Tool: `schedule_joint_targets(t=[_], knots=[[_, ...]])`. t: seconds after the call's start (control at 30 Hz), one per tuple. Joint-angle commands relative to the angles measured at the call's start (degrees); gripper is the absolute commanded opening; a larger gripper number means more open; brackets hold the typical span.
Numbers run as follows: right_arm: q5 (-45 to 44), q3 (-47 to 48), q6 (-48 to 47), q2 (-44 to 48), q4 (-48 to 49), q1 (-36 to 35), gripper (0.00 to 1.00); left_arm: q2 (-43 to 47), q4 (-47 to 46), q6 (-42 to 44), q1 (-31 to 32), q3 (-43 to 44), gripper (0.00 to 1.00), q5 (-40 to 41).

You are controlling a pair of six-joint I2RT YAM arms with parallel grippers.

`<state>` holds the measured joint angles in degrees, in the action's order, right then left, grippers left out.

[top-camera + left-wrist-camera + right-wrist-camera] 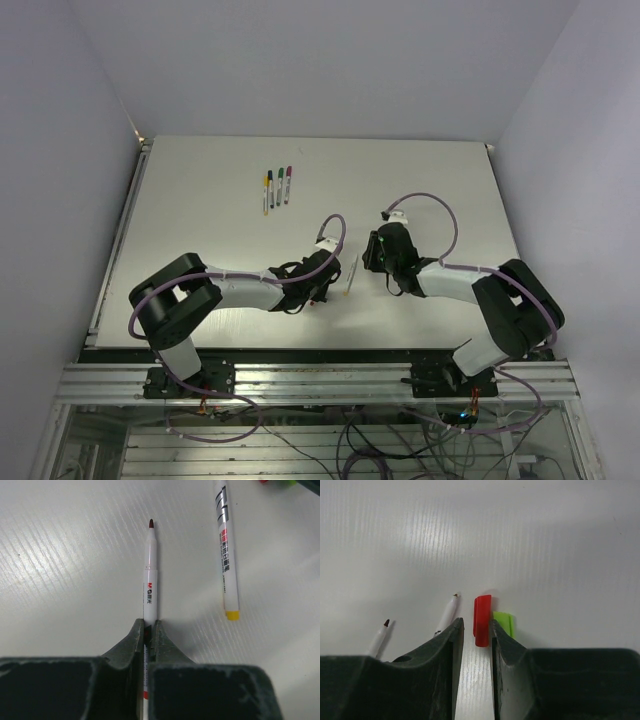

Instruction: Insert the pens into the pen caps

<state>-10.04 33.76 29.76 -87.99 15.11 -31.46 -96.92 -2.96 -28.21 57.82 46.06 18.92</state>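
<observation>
My left gripper [149, 625] is shut on a white pen [149, 580] with a bare dark-red tip that points away from me, low over the table. A second white pen [226, 555] with a yellow end lies to its right; it also shows in the top view [351, 275]. My right gripper [474, 625] is open on the table. A red cap [482, 612] lies between its fingertips, against the right finger. A green cap [503, 622] lies just outside that finger. In the top view the left gripper [322, 285] and right gripper [380, 255] face each other mid-table.
Four more pens [277, 188] with coloured ends lie side by side at the back of the white table [200, 220]. Grey walls close in the left, right and far sides.
</observation>
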Motion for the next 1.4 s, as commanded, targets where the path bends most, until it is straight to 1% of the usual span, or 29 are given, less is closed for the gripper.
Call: schedule_joint_targets(t=[0.0,0.37,0.57,0.83,1.0,1.07,1.1,1.23,1.27,1.37], knots=[[-1.3,1.7,0.3,-1.4,-0.6,-0.2,0.27,-1.3,3.9,-0.6,-0.3,-1.3,0.07,-0.5],[-2.2,2.5,0.1,-3.9,-1.6,-0.3,0.27,-1.9,3.8,-0.6,-0.6,-1.2,0.07,-0.8],[-4.0,3.0,-0.4,-4.4,-4.5,-1.2,0.26,-1.9,3.7,-0.5,-0.7,-1.0,0.07,-1.0],[-11.5,5.5,-2.8,-7.0,-12.4,-6.1,0.26,-1.6,3.5,-0.6,-0.9,-1.1,0.07,-1.1],[-14.7,6.7,-2.2,-9.6,-15.7,-8.6,0.25,-1.5,3.4,-0.7,-1.0,-1.4,0.07,-1.1],[-14.7,7.0,-1.5,-10.4,-16.0,-8.8,0.23,-1.4,3.3,-0.7,-1.1,-1.6,0.07,-1.1],[-14.7,7.0,-1.1,-10.8,-16.2,-8.7,0.20,-1.3,3.3,-0.8,-1.1,-1.7,0.07,-1.1],[-14.4,7.7,0.8,-11.7,-17.7,-8.7,0.03,-0.8,3.3,-0.8,-1.2,-2.2,0.07,-0.9],[-14.4,7.7,1.2,-11.6,-17.8,-8.8,0.00,-0.8,3.2,-0.7,-1.2,-2.2,0.07,-0.9],[-15.2,7.6,1.8,-10.6,-17.0,-8.7,0.00,-0.9,3.0,-0.7,-1.3,-2.4,0.07,-1.1]])
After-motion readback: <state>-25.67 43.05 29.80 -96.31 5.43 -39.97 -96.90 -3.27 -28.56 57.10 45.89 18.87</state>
